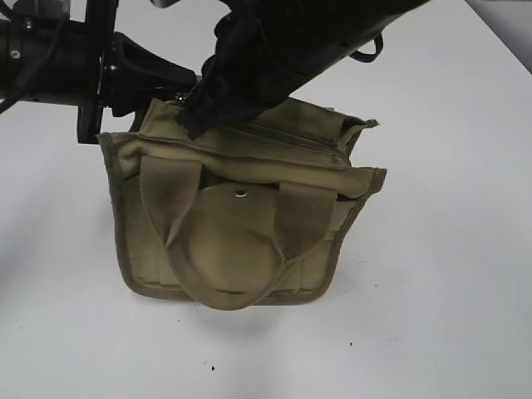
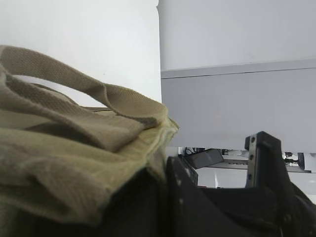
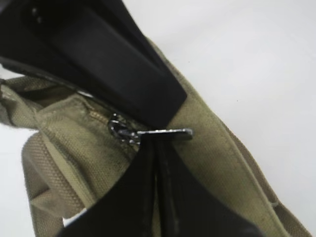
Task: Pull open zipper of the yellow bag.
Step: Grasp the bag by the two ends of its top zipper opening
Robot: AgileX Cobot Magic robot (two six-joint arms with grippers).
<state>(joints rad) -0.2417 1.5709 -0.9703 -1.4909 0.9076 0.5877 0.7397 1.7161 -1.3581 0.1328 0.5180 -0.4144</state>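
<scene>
The khaki canvas yellow bag stands on the white surface. The right gripper has its black fingers pinched together on the small silver pull tab of the zipper. The left gripper has its fingers closed, clamping the bag's edge.

No readable text, label, brand, number or sign shows in any of the three views. The yellow bag carries plain canvas with no print, and its round snap button bears no legible marking. The metal pull tab of the zipper shows no lettering that can be made out. The black arm parts and the white counter are unmarked as well.
</scene>
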